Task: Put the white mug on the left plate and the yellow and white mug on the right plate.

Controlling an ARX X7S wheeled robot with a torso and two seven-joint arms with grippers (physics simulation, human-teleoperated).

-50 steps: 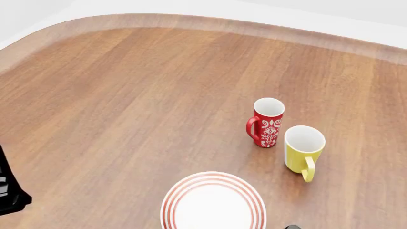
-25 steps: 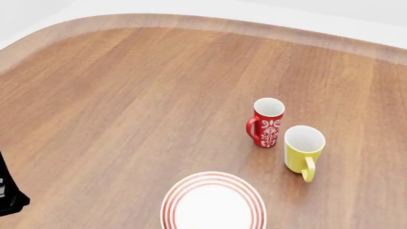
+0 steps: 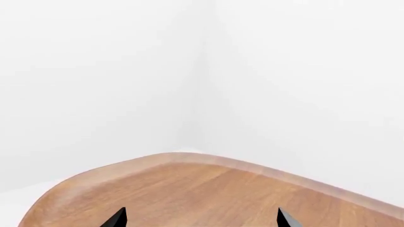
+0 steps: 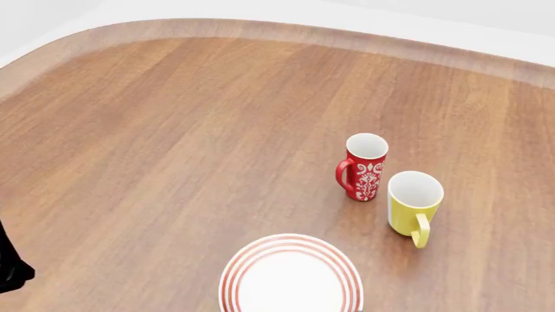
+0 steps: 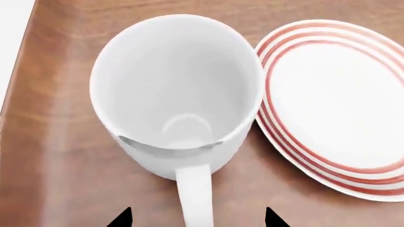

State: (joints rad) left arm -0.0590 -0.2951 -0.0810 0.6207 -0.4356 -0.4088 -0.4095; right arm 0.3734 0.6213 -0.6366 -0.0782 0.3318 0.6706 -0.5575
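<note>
Left arm lower, yellow and white mug unmoved

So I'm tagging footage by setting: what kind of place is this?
Likely a simulated dining tabletop: a wooden table against bare white walls, set with a red-ringed plate and mugs.

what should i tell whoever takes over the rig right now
Left gripper: open, empty, over bare table facing its curved far edge.
Right gripper: open, fingertips either side of the white mug's handle, not closed on it.
White mug: upright on the table beside a red-ringed plate, not on it.
Yellow and white mug: on the table next to the red patterned mug, beyond the plate in the head view.
Done: nothing placed yet.
Left: put both mugs on their plates. No single view shows both plates, so check which is which.
</note>
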